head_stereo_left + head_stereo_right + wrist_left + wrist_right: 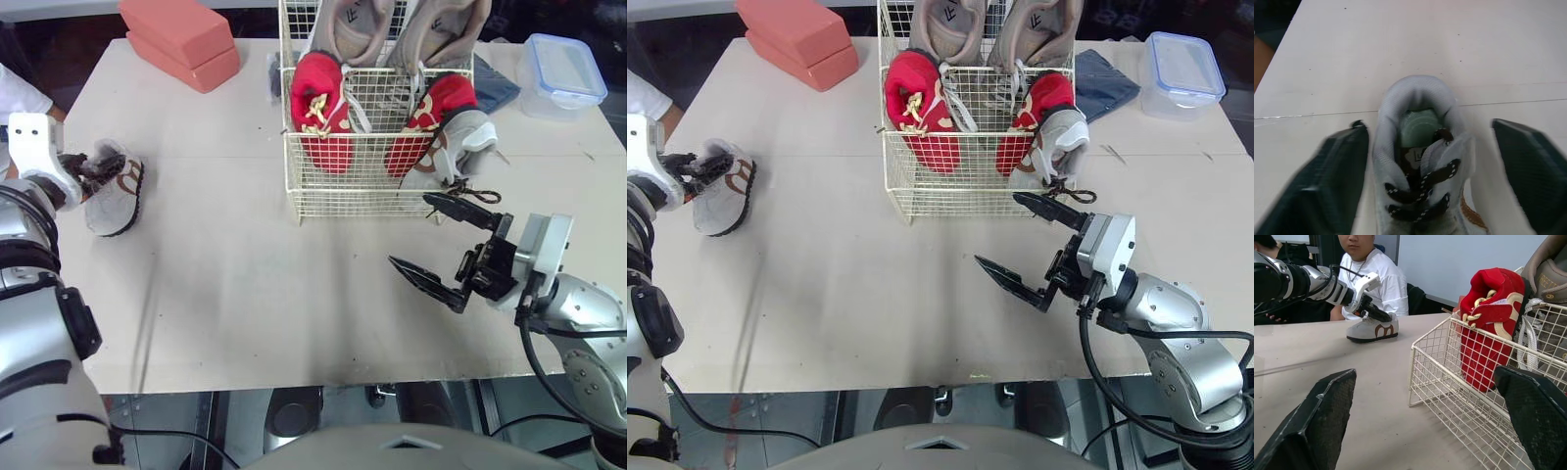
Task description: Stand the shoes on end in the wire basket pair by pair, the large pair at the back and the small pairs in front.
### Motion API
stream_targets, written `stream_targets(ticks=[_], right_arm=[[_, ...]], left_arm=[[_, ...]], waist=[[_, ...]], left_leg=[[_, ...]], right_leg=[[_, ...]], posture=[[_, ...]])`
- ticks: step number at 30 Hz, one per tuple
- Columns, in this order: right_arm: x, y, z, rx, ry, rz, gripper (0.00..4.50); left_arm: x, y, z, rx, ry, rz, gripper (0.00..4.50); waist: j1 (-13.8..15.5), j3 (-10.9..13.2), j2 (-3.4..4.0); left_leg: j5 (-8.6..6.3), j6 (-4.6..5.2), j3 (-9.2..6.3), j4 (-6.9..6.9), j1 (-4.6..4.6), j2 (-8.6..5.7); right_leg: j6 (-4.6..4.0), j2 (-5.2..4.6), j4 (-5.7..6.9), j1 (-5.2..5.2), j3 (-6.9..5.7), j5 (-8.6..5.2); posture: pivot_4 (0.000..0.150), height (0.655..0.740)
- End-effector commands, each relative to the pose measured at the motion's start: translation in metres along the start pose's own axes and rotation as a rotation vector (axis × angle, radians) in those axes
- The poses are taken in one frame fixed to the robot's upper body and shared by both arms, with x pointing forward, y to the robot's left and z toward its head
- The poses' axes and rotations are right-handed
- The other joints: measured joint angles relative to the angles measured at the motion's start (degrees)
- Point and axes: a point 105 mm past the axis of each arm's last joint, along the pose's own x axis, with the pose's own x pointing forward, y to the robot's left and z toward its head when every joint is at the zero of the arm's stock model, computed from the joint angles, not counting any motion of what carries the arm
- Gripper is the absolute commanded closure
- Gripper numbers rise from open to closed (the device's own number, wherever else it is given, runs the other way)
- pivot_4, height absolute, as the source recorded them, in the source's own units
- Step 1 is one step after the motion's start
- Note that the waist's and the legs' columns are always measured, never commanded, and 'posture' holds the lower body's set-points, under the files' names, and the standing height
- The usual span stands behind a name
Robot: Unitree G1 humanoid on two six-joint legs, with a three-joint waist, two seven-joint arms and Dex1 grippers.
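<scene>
A white wire basket point(294, 147) stands at the back middle of the table. In it a large taupe pair point(358, 24) stands on end at the back, with a red pair point(318, 108) in front. A small grey shoe point(460, 142) stands on end at the basket's front right corner. Its mate, a grey shoe with a brown mark point(116, 186), lies on the table at the far left. My left gripper point(88, 171) is open, its fingers point(1332, 181) on either side of that shoe's collar point(1420, 112). My right gripper point(411, 230) hangs open and empty in front of the basket.
Two pink blocks point(181, 39) are stacked at the back left. A clear box with a blue lid point(560, 73) and a blue cloth point(495, 88) lie at the back right. A person in a white shirt point(1371, 274) sits beyond the table's left edge.
</scene>
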Motion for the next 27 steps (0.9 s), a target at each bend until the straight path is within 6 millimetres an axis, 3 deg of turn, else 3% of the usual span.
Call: stream_targets(ticks=[1, 5, 6, 10, 14, 21, 27], right_arm=[[0.001, 0.002, 0.008, -0.030, -0.035, 0.015, 0.00], [0.001, 0.001, 0.008, -0.036, -0.033, 0.013, 0.00], [0.001, 0.001, 0.008, -0.037, -0.032, 0.012, 0.00], [0.001, 0.000, 0.009, -0.040, -0.033, 0.009, 0.00], [0.000, -0.001, 0.010, -0.041, -0.035, 0.004, 0.00], [0.001, -0.004, 0.013, -0.039, -0.048, 0.014, 0.00], [0.007, -0.008, 0.017, -0.039, -0.078, 0.032, 0.00]], left_arm=[[-0.004, 0.006, 0.009, -0.007, -0.029, 0.013, 2.47], [-0.004, 0.005, 0.003, -0.007, -0.015, 0.011, 4.30], [-0.004, 0.005, 0.002, -0.009, -0.014, 0.010, 4.42], [-0.006, 0.007, 0.000, -0.014, -0.030, 0.016, 4.42], [-0.012, 0.008, 0.011, -0.005, -0.122, 0.012, 4.42], [-0.036, -0.009, 0.050, -0.057, -0.401, -0.024, 4.42], [-0.071, -0.048, 0.103, -0.130, -0.706, -0.120, 4.42]], waist=[[0.0, 0.0, -0.01], [0.0, 0.0, -0.01], [0.0, 0.0, -0.01], [-0.1, 0.0, -0.01], [-0.2, 0.0, -0.01], [0.1, 0.0, -0.03], [0.1, 0.0, -0.08]], left_leg=[[0.00, 0.00, 0.00, 0.00, 0.00, 0.00], [0.00, 0.00, 0.01, 0.00, 0.00, 0.00], [0.00, 0.00, 0.00, 0.00, 0.00, 0.00], [0.00, 0.00, 0.01, 0.00, 0.02, 0.00], [0.00, 0.00, -0.03, 0.00, 0.06, 0.01], [0.01, -0.01, -0.18, 0.05, -0.01, 0.04], [0.01, -0.02, -0.30, 0.08, 0.00, 0.03]], right_leg=[[0.00, 0.00, 0.00, 0.00, 0.00, 0.00], [-0.01, 0.00, 0.00, 0.00, 0.00, 0.00], [-0.01, 0.00, 0.01, 0.00, 0.00, 0.01], [-0.01, -0.01, 0.02, 0.00, 0.02, 0.01], [-0.11, -0.01, 0.05, 0.00, 0.08, 0.07], [-0.16, -0.08, 0.04, 0.02, 0.16, 0.10], [-0.16, -0.09, 0.04, 0.10, 0.18, 0.10]], posture=[[0.150, 0.6860], [0.150, 0.6860], [0.150, 0.6860], [0.150, 0.6860], [0.150, 0.6860], [0.150, 0.6860], [0.150, 0.6860]])
